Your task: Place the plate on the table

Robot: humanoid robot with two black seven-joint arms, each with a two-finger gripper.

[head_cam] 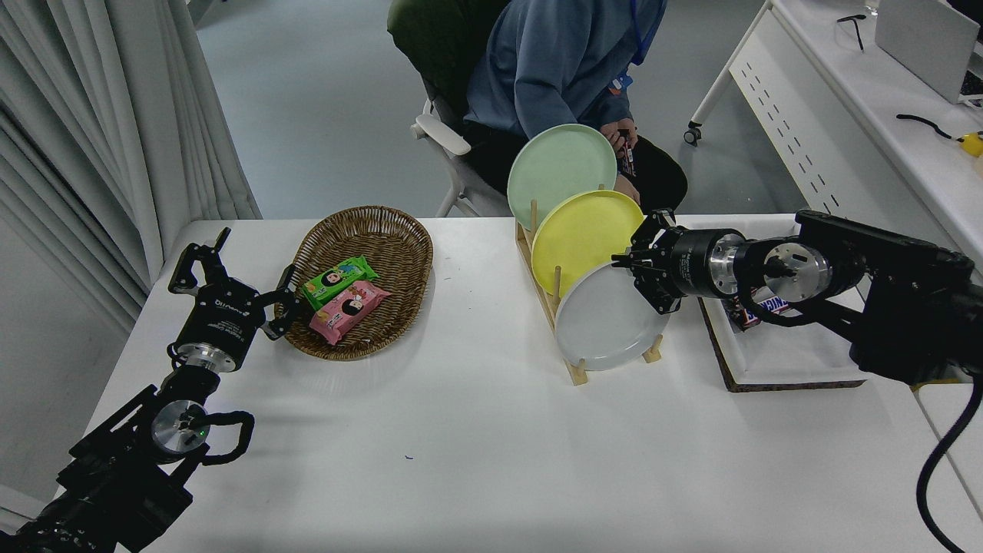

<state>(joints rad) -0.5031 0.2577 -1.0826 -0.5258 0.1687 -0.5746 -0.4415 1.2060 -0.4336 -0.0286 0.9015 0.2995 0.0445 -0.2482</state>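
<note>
On the right side of the tabletop [476,430], the right claw [643,265] sits at the top right edge of the plate [607,319]. Its fingers are close together around the rim, but I cannot tell for sure if they pinch it. The plate is pale grey and stands on its edge in the front slot of a wooden rack [574,367]. A yellow plate [580,234] stands behind it, and a pale green plate [559,169] behind that. Each plate hides the bottom part of the one behind it.

Behind the right arm lies a white tray [783,361]. The arm covers most of it. A candy bar [760,309] peeks out from under the arm.

A brown woven basket [384,230] holds a green snack pack [338,280] and a pink snack pack [347,309].

The left claw [230,276] rests wide open beside the basket, holding nothing.

A person [553,69] sits at the far side, cut off at the top.
</note>
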